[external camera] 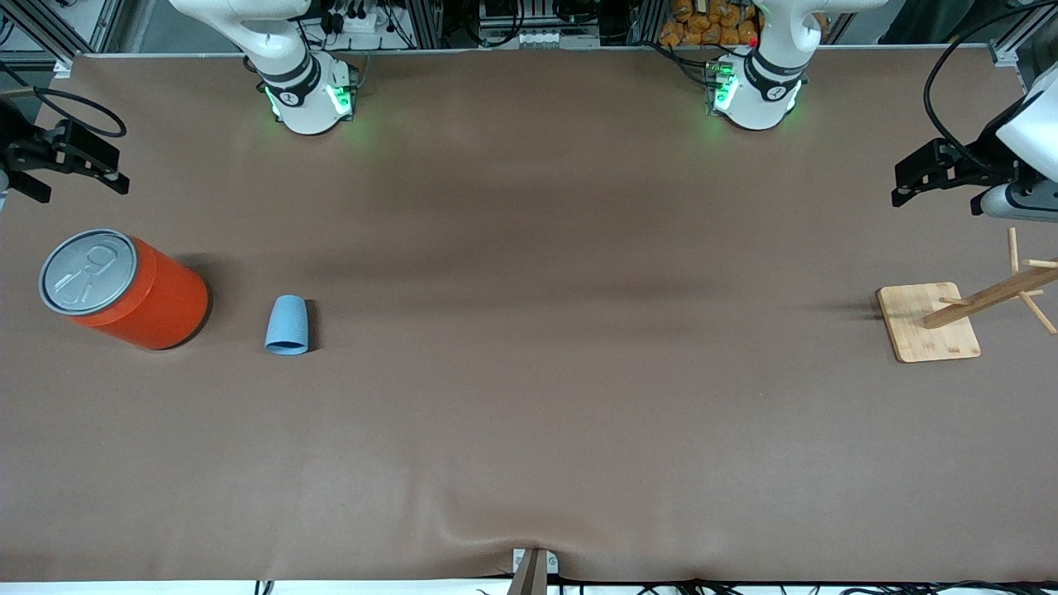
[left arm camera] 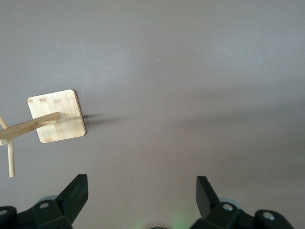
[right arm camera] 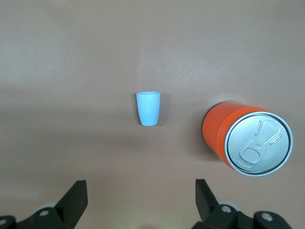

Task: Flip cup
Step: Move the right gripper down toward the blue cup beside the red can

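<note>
The light-blue cup [external camera: 288, 325] lies on its side on the brown table, beside the orange can toward the right arm's end. It also shows in the right wrist view [right arm camera: 148, 109]. My right gripper [external camera: 116, 169] is open and empty, up in the air at that end of the table, apart from the cup; its jaws [right arm camera: 141, 187] stand wide apart over bare mat. My left gripper [external camera: 897, 188] is open and empty, up in the air at the left arm's end, with its jaws [left arm camera: 142, 183] wide apart over bare mat.
A large orange can [external camera: 136, 293] with a grey lid stands beside the cup, closer to the table's end; it shows in the right wrist view [right arm camera: 217, 131]. A wooden peg stand [external camera: 917, 326] on a square base stands at the left arm's end, seen too in the left wrist view [left arm camera: 62, 124].
</note>
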`<act>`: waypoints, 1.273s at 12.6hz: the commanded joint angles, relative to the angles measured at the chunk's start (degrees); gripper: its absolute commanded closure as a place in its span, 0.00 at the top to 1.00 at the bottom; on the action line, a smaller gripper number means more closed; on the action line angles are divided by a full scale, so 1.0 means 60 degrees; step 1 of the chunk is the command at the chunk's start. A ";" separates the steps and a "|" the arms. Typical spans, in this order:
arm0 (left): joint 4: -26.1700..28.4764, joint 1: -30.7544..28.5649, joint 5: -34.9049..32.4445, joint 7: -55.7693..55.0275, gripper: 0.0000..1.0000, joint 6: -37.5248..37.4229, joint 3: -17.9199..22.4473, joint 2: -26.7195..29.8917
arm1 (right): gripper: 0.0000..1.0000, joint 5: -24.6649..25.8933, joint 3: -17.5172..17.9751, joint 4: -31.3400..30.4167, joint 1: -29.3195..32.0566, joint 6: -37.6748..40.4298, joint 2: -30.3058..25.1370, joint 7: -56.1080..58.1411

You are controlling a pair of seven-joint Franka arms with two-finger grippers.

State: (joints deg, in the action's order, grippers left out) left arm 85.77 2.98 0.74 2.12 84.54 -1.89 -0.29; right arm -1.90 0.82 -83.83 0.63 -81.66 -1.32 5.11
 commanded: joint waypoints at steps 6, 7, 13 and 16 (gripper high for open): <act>0.0046 -0.0043 -0.0079 0.0378 1.00 -0.0042 -0.0051 0.0122 | 1.00 0.0141 0.0068 0.0157 0.0057 0.0440 0.0744 -0.0003; 0.0017 -0.0043 -0.0065 0.0379 1.00 -0.0042 -0.0036 0.0107 | 1.00 0.0155 0.0068 0.0157 0.0013 0.0616 0.0994 -0.0017; 0.0002 -0.0116 -0.0021 0.0379 1.00 -0.0042 0.0008 0.0063 | 1.00 0.0084 0.0067 -0.0089 0.0436 0.0724 0.3046 0.0525; -0.0013 -0.0102 0.0008 0.0379 1.00 -0.0042 0.0008 0.0078 | 1.00 -0.0078 0.0068 -0.1932 0.0584 -0.1340 0.2959 0.0553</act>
State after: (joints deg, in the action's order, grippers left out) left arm 85.78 2.70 0.74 3.36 84.51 -1.72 -0.29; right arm -1.54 0.56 -89.00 2.98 -84.50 18.11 7.48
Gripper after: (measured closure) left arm 0.000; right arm 0.000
